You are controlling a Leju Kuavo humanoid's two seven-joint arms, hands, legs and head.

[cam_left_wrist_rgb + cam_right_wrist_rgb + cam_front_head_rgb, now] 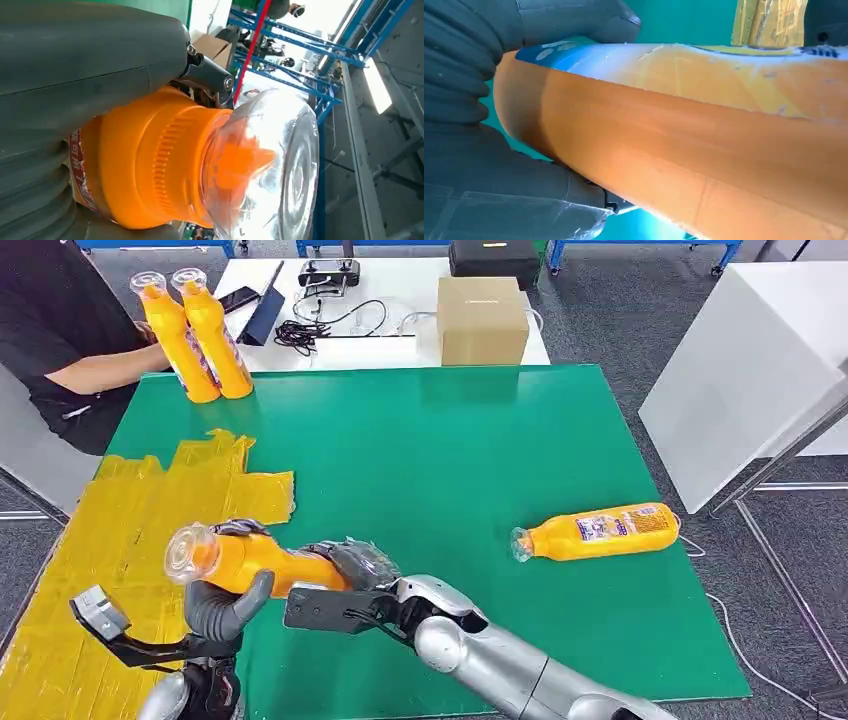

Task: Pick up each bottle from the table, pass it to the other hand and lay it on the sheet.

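— So, how far along are they?

— Mid-handover, I'd say. One bottle [250,558] is up off the tabletop [450,460], lying sideways between both hands, just at the edge of the yellow sheet [130,530]. No bottle lies on the sheet yet.

— And the others?

— A second bottle [597,531] lies on its side on the green, well to the right. Two more [197,335] stand at the far left corner, where a person [60,330] sits beside them. So three remain, by my count, plus this one.

— Who's got it, then?

— Both, as far as I can see. The right hand [350,565] wraps the body end, its arm reaching in low across the front. The left hand [225,605] comes up from below, thumb curled against the neck just behind the clear cap.

— Which way is it going?

— Can't tell from here; the left hand is nearer the sheet, though.
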